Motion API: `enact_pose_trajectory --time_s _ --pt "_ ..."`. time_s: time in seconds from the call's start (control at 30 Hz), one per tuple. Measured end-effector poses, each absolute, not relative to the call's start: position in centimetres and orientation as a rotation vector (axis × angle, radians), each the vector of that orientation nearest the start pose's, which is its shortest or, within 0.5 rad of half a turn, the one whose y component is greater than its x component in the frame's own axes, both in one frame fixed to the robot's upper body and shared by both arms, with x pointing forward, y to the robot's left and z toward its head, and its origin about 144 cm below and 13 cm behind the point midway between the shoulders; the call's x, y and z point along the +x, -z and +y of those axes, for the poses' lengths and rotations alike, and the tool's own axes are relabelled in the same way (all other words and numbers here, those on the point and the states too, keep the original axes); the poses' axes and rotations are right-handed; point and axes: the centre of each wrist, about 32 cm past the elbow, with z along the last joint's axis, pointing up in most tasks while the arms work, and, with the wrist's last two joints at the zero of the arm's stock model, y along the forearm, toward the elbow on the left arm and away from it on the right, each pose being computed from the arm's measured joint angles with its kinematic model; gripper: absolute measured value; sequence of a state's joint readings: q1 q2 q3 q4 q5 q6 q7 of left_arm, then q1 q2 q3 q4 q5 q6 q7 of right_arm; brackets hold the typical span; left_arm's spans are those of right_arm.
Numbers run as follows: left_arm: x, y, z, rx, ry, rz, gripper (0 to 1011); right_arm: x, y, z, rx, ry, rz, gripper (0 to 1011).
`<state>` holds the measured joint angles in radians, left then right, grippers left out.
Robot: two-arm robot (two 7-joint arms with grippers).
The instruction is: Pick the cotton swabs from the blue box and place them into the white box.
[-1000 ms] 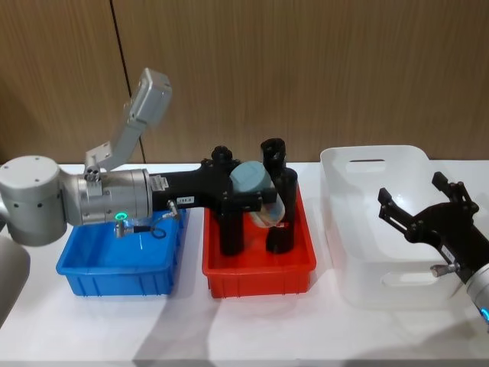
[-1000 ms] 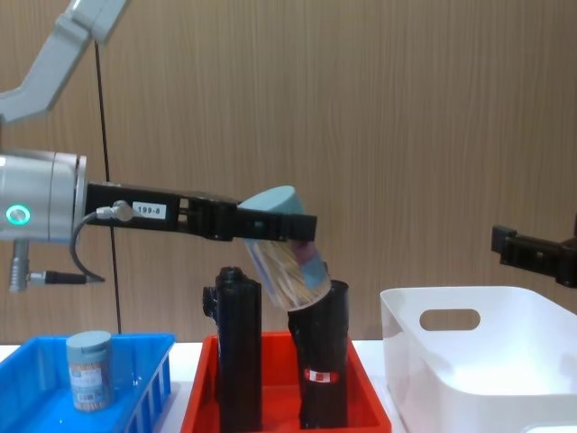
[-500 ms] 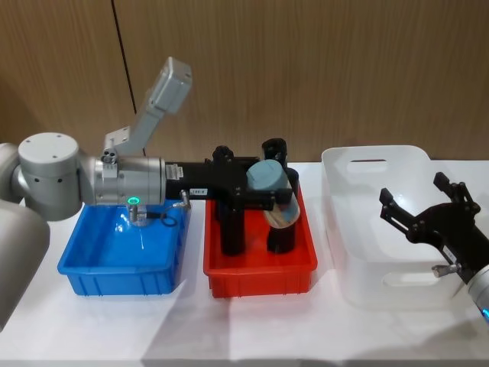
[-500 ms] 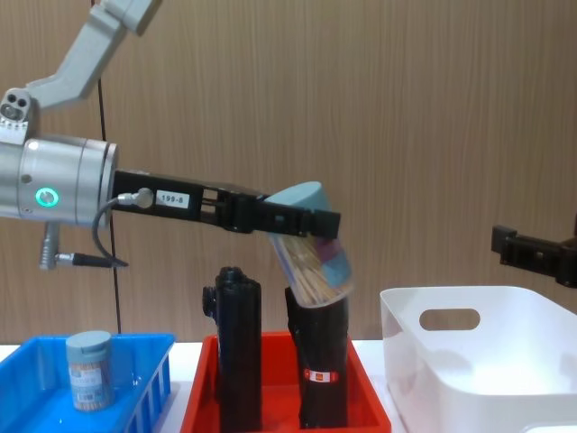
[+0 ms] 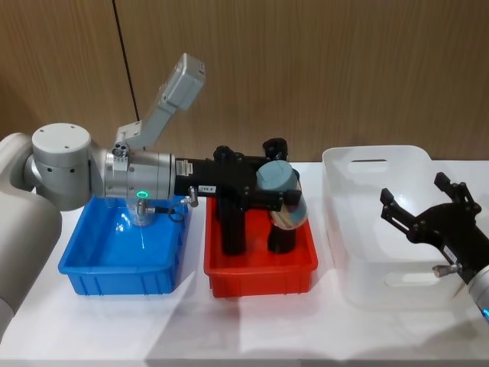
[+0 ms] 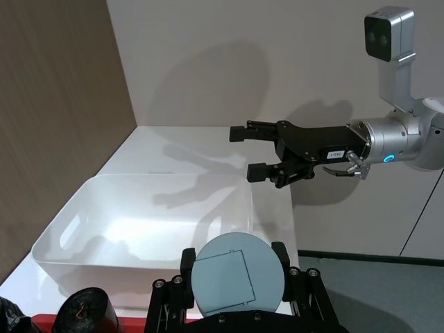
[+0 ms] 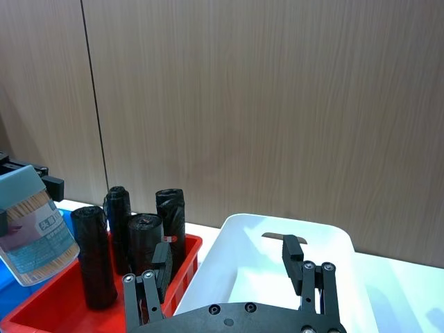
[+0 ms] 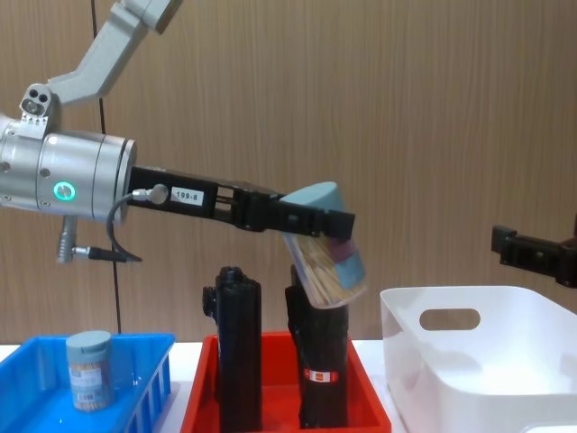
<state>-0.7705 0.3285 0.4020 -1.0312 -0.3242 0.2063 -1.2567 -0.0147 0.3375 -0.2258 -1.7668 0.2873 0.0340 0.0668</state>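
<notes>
A clear tub of cotton swabs with a pale blue lid hangs tilted above the red tray, and my left gripper is shut on it. From the side the tub leans lid-up in the left gripper, left of the white box. A second tub stands upright in the blue box. My right gripper hovers open over the white box at its right side, holding nothing. The left wrist view shows the lid facing the camera, with the white box beyond it.
A red tray between the blue box and the white box holds tall black cylinders, which stand behind the held tub. A wood-panelled wall runs behind the white table.
My left arm has carried the tub a little to the right, over the red tray, towards the white box. The right gripper has stayed where it was.
</notes>
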Motion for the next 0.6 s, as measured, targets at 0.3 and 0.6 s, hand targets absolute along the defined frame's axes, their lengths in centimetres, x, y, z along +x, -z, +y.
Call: enact_pose_trajectory --time_s 0.3,0.6 --pt "64.63 -128.01 27.17 0.203 -0.178 0.037 670 44.32 -118.89 -23.76 0.027 1.225 -0.077 1002" --pt "64.75 -128.07 27.08 0.205 -0.173 0.037 671 44.34 -119.11 -24.05 0.025 1.193 -0.081 1002"
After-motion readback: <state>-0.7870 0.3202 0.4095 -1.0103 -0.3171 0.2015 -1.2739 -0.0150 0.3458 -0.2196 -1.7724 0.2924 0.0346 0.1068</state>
